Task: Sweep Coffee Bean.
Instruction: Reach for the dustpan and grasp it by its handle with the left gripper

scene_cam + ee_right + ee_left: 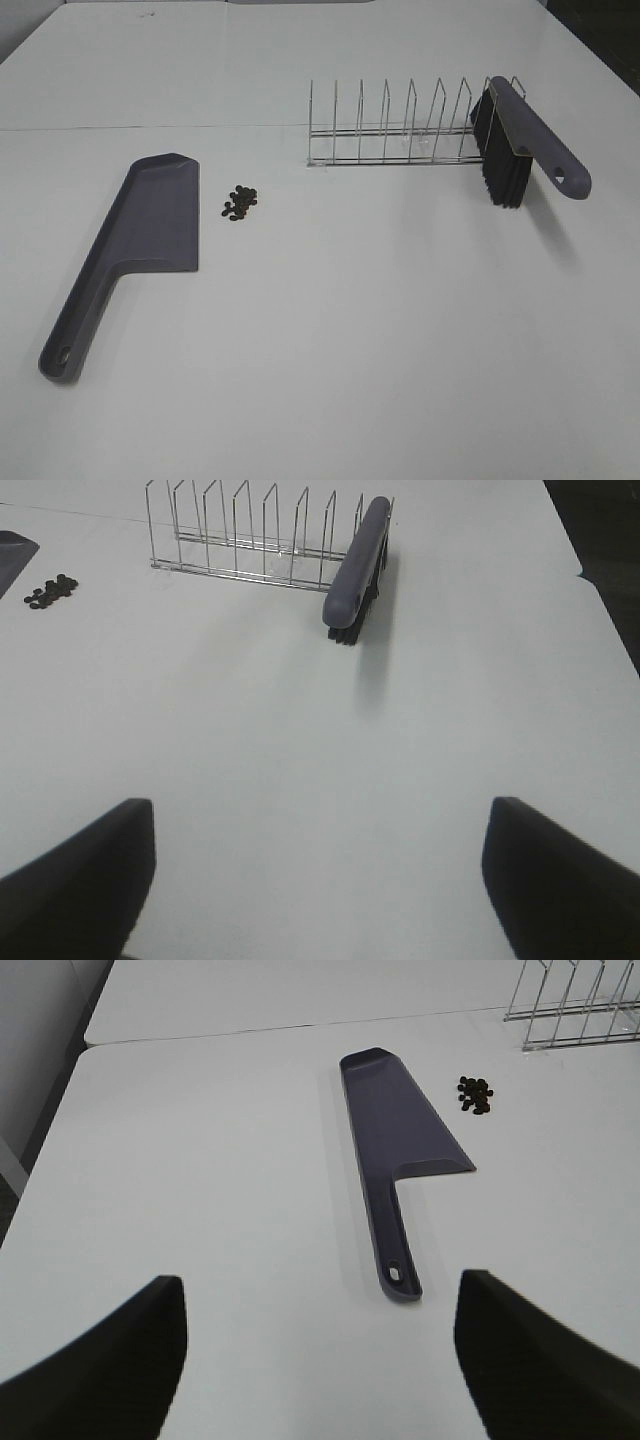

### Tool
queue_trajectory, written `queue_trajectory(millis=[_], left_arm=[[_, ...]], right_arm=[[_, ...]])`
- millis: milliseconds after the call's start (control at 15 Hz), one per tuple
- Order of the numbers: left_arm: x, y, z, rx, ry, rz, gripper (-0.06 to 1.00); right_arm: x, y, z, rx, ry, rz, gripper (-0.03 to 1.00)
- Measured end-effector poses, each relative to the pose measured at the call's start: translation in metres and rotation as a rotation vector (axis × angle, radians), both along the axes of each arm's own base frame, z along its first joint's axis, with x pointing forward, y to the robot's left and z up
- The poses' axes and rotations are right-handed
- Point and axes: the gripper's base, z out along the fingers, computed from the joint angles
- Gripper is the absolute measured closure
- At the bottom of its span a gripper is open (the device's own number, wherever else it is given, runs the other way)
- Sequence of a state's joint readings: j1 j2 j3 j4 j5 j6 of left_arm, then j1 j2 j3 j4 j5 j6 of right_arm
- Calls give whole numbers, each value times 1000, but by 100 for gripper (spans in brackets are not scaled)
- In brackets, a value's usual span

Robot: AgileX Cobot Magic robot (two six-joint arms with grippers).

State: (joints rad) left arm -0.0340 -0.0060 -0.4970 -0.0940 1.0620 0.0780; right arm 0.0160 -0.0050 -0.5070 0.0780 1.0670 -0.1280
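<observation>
The left gripper (pixel 318 1282) was held above the white table (pixel 350 360), well back from the work and angled down and forward. Its two dark fingers (pixel 110 1360) were spread wide, and nothing was gripped between them. In the left wrist view the purple-grey dustpan (pixel 395 1135) was framed between the fingers, its handle end nearest the gripper but apart from it.

The right gripper (pixel 318 805) was posed in the same way on the other side, raised over bare tabletop and tilted toward the far edge. Its fingers (pixel 80 880) were likewise parted to their full width, and nothing was held. The brush (pixel 355 565) was seen ahead of it, well apart.

In the high view the dustpan (pixel 150 215) was laid flat at the left, blade toward the far side and handle toward the near edge. The coffee bean (pixel 240 203) was gathered in one small, tight cluster on the table just beside the blade's right edge, not touching it, between the dustpan and the wire rack (pixel 390 130). The brush (pixel 520 135) was propped at the rack's right end, bristles turned downward and handle tilted out toward the near right.
</observation>
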Motion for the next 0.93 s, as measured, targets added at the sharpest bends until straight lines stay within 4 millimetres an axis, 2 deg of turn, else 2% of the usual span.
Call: queue_trajectory(millis=[933], left_arm=[[0,0,0,0,0,0,26]], right_arm=[[0,0,0,0,0,0,15]])
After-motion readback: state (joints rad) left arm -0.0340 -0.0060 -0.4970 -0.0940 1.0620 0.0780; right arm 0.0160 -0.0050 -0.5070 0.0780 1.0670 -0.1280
